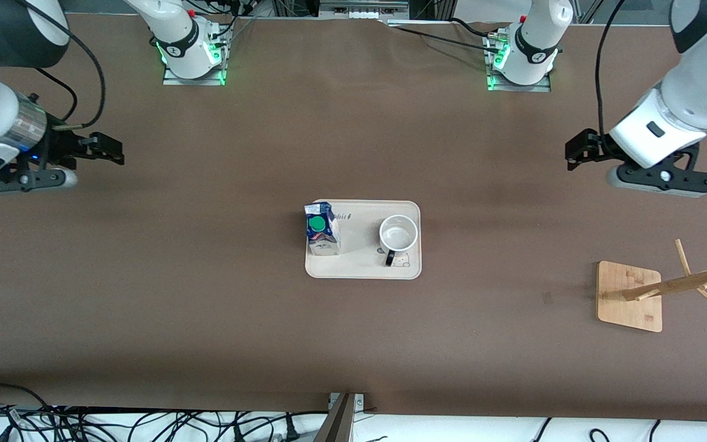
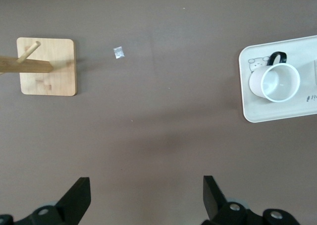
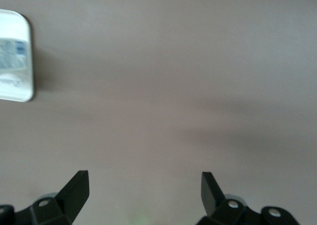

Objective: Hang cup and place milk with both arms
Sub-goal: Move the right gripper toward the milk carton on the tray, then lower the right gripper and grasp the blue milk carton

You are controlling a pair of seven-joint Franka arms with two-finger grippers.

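The white cup (image 1: 398, 234) stands upright on a beige tray (image 1: 363, 270) at mid-table, its black handle toward the front camera. The blue-and-white milk (image 1: 321, 229) with a green cap stands on the same tray, at the right arm's end. My left gripper (image 1: 574, 153) hangs open over bare table toward the left arm's end, holding nothing. My right gripper (image 1: 114, 150) hangs open and empty over bare table at the other end. In the left wrist view the gripper (image 2: 147, 195) is well apart from the cup (image 2: 277, 82). In the right wrist view the gripper (image 3: 145, 193) sees only the tray's end and part of the milk.
A wooden cup rack (image 1: 629, 294) with pegs on a square bamboo base (image 2: 48, 67) stands toward the left arm's end, nearer the front camera than the tray. A small pale scrap (image 2: 118, 52) lies on the brown tabletop between rack and tray. Cables run along the table's front edge.
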